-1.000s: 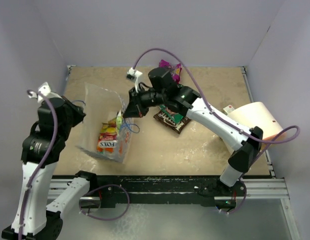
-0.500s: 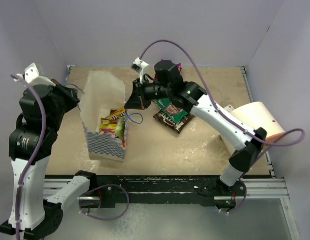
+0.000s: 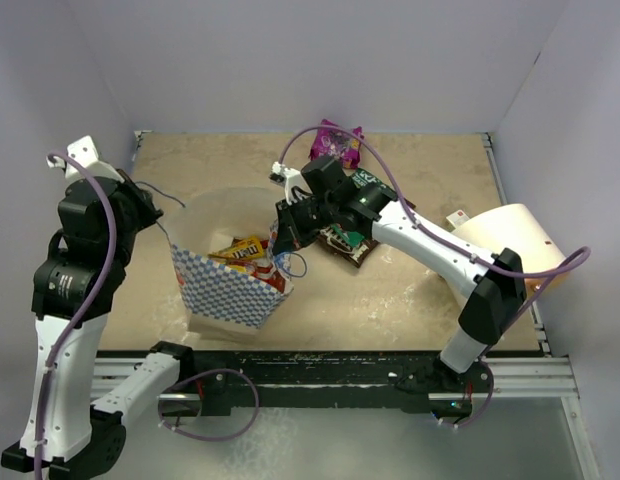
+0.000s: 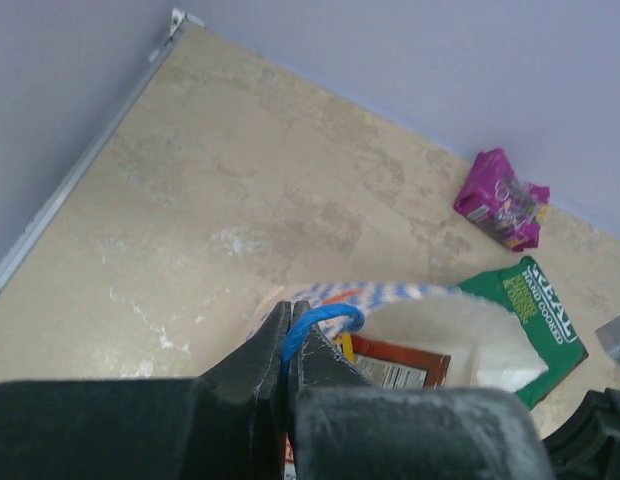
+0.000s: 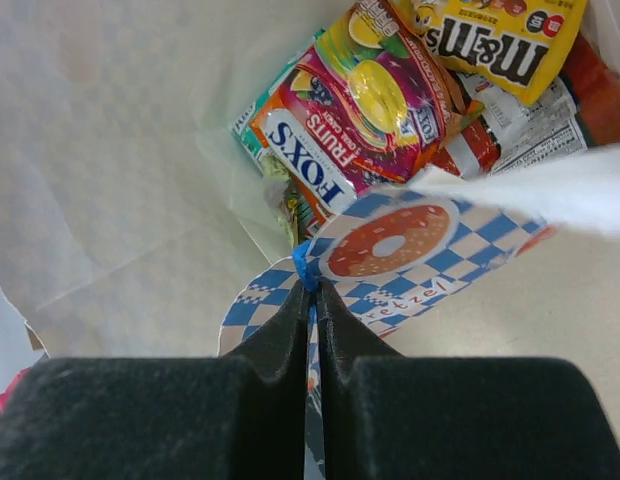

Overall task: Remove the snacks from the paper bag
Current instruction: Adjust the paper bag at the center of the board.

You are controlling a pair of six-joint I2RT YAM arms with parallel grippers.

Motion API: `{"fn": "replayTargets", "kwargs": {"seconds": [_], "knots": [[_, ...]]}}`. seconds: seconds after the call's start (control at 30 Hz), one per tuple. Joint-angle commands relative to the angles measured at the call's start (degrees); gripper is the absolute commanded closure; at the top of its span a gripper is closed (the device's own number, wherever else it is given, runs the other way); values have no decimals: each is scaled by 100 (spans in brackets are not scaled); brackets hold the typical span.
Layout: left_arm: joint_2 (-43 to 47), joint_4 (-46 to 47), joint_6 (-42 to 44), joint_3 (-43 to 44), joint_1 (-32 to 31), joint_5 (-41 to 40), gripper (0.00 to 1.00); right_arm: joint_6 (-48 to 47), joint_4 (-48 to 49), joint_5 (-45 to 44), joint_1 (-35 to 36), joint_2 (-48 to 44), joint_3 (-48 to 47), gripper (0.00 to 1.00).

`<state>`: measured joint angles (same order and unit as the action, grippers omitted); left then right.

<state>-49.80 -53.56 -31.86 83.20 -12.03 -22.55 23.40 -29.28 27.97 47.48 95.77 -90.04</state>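
On the tabletop (image 3: 420, 290) the paper bag (image 3: 225, 290) is held open: left tool (image 4: 288, 335) pinched shut on its blue string handle (image 4: 325, 318), right tool (image 5: 312, 292) clamped on the opposite rim. Several snacks (image 5: 360, 110) inside, and 3 out: magenta packet (image 3: 336, 141), green packet (image 4: 530, 310), brown packet.

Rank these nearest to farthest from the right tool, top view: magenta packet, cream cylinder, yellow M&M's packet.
1. yellow M&M's packet, in the bag, beside the right tool
2. magenta packet, at the back
3. cream cylinder, far right

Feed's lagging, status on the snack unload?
Left gripper shut on blue string handle. Right gripper shut on cream checkered paper bag rim. Shiny snack packets inside; magenta packet, green packet, brown packet out. Nothing blocking.
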Motion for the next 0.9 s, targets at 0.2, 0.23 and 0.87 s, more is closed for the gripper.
{"fn": "replayTargets", "kwargs": {"seconds": [0.2,0.23,0.87], "knots": [[-760,1950,1483,1219,-1,-289,100,-307,-282,-48,-11,642,-1634,94],[-775,1999,1497,1222,-1,-213,100,-314,-248,-34,-12,626,-1617,94],[602,1106,523,-460,-1,1700,100,-1125,-151,-362,16,-185,466,65]]}}
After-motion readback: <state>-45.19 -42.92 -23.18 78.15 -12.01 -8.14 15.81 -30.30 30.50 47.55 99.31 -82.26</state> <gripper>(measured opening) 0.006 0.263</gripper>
